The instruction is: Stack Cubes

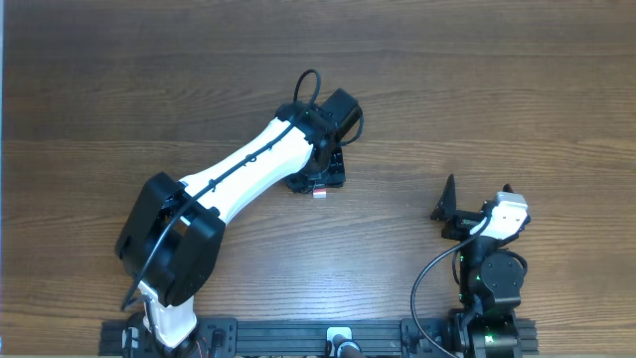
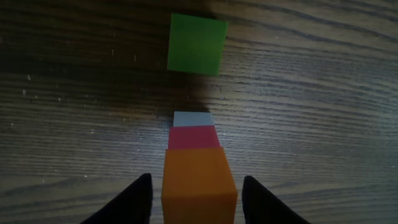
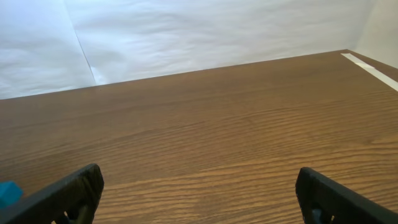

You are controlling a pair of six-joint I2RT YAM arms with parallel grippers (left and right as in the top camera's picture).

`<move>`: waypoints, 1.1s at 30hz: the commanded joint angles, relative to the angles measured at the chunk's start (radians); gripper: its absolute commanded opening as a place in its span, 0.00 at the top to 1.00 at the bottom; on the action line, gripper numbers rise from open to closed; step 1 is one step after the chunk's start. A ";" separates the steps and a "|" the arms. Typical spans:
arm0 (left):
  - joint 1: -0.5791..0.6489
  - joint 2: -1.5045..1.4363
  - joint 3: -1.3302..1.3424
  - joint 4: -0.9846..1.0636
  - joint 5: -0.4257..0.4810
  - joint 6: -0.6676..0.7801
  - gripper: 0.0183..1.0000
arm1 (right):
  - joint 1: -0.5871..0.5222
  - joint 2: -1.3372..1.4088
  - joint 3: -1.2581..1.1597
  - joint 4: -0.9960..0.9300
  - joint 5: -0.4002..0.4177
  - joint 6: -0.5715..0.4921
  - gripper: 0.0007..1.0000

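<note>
A stack of three cubes stands on the wooden table (image 2: 323,112): an orange cube (image 2: 199,186) on top, a red cube (image 2: 193,137) under it and a pale blue cube (image 2: 193,119) at the bottom. My left gripper (image 2: 196,177) is open, one finger on each side of the orange cube with a thin gap to each. A green cube (image 2: 197,44) lies alone on the table beyond the stack. From above, the left gripper (image 1: 320,177) sits mid-table with a bit of the stack (image 1: 320,192) showing at its tip. My right gripper (image 1: 452,207) rests open near its base, holding nothing.
Bare wood spreads in front of the right gripper (image 3: 199,171) up to a white wall (image 3: 217,31). A pale strip (image 3: 370,67) runs along the table's far corner.
</note>
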 commanded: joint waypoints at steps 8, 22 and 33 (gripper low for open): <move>0.004 0.018 0.023 0.012 0.006 0.008 0.00 | -0.006 -0.008 -0.005 -0.001 0.013 -0.005 0.01; -0.022 -0.290 0.022 0.025 -0.172 -0.070 0.00 | -0.006 -0.008 -0.005 -0.001 0.013 -0.005 0.01; -0.064 -0.822 -0.160 0.155 -0.391 -0.069 0.00 | -0.006 -0.008 -0.005 -0.001 0.013 -0.005 0.01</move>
